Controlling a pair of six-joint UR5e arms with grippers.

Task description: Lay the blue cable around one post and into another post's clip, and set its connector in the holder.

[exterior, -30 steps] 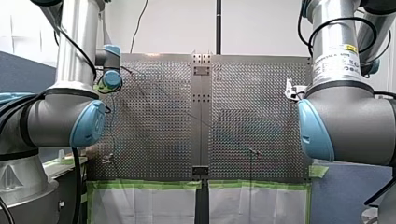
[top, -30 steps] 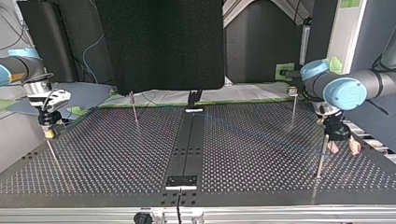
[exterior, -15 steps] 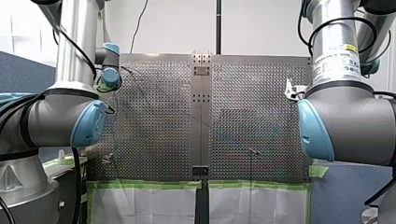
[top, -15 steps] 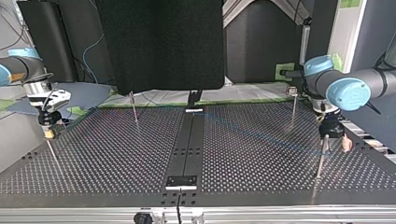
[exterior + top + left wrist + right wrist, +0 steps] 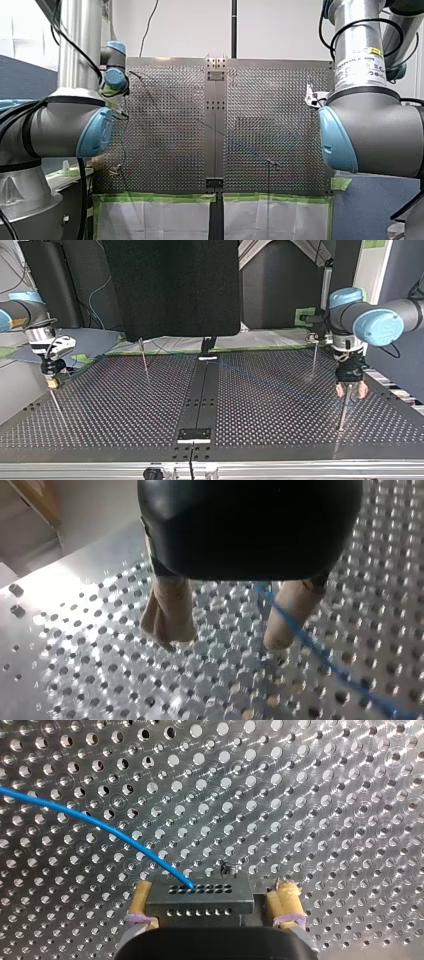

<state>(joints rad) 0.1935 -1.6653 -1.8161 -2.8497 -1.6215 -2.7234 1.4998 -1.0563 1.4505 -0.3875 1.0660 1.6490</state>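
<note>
Perforated table is stretching under both arms; the right gripper is clamping the black connector between its pads, the blue cable trailing from it across the table toward the left gripper; that one is hanging spread open, gripping nothing, seemingly straddling a thin post; the cable is running just beside one finger, so the left gripper is sitting nearer for the wrap.

In the top view the wide middle of the perforated table lies open between a far-left post and a far-right post. The near-left post rises under my right gripper, clamped on the black connector — the near-right post stands at my left gripper, fingers spread, the blue cable stretched low beside.
</note>
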